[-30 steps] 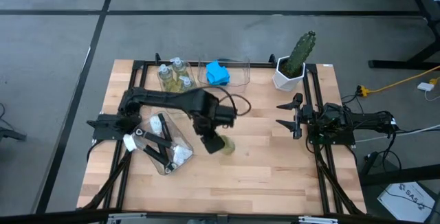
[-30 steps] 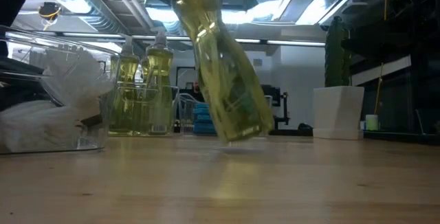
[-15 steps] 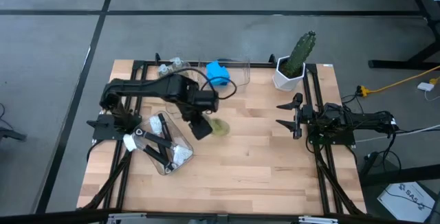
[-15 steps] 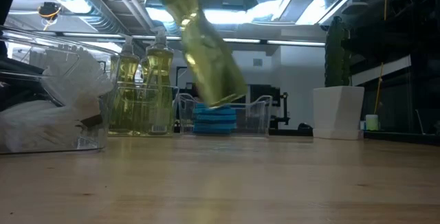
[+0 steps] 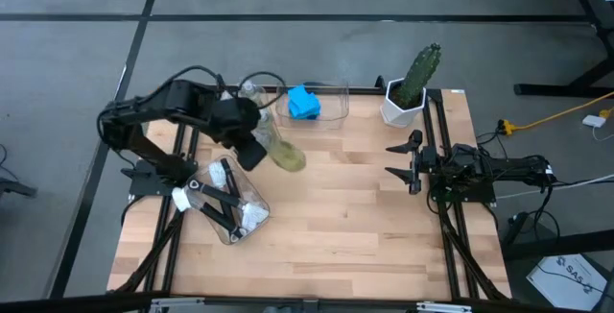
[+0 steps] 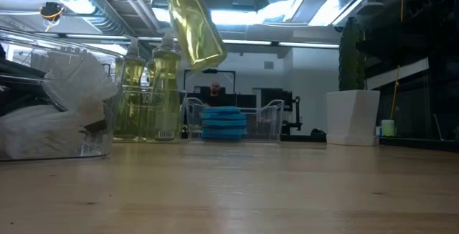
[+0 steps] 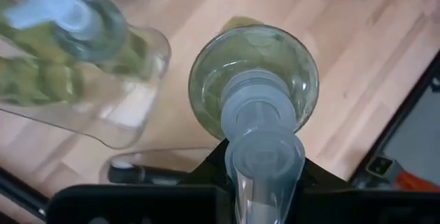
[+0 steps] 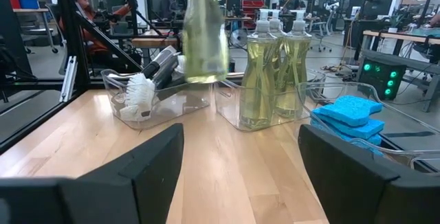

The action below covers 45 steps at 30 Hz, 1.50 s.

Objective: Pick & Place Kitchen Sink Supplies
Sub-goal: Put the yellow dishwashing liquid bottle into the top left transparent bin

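Hiding its jaws, left gripper [image 5: 251,148] holds soap bottle [image 5: 281,150] aloft.

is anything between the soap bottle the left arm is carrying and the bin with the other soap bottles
Nothing visible does. The left gripper holds the soap bottle in the air, tilted, close beside the bin with the other soap bottles. Those bottles already fill part of it.
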Tool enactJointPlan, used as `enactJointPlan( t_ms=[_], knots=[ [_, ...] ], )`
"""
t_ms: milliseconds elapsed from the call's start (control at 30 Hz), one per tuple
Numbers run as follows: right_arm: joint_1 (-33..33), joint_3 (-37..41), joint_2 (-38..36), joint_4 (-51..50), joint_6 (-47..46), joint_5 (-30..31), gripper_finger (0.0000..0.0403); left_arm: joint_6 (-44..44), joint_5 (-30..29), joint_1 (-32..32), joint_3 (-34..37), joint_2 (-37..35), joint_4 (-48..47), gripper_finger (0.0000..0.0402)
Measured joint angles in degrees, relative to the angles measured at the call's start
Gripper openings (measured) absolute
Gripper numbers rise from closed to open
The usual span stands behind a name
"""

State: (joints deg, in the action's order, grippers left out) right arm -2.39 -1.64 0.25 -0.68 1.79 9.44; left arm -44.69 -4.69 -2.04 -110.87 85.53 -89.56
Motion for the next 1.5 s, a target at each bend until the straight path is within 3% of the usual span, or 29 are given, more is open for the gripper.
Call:
enactJointPlan(
  t_ms=[167,700,1133,1300,1500],
  knots=[
    [0.0,0.0,0.0,0.0,0.0,0.0,0.0284,0.0,-3.2,0.0,0.0,-2.4,-1.2,0.0036],
    [0.0,0.0,0.0,0.0,0.0,0.0,0.0284,-1.0,-1.2,2.3,0.1,-6.8,-0.5,0.0036],
    [0.0,0.0,0.0,0.0,0.0,0.0,0.0284,9.8,-1.5,3.9,15.2,-21.0,-0.7,0.0036],
    [0.0,0.0,0.0,0.0,0.0,0.0,0.0284,14.4,-3.8,6.4,16.8,-26.2,-0.5,0.0036],
    [0.0,0.0,0.0,0.0,0.0,0.0,0.0284,20.8,-2.5,11.0,16.9,-26.9,-0.5,0.0036]
  ],
)
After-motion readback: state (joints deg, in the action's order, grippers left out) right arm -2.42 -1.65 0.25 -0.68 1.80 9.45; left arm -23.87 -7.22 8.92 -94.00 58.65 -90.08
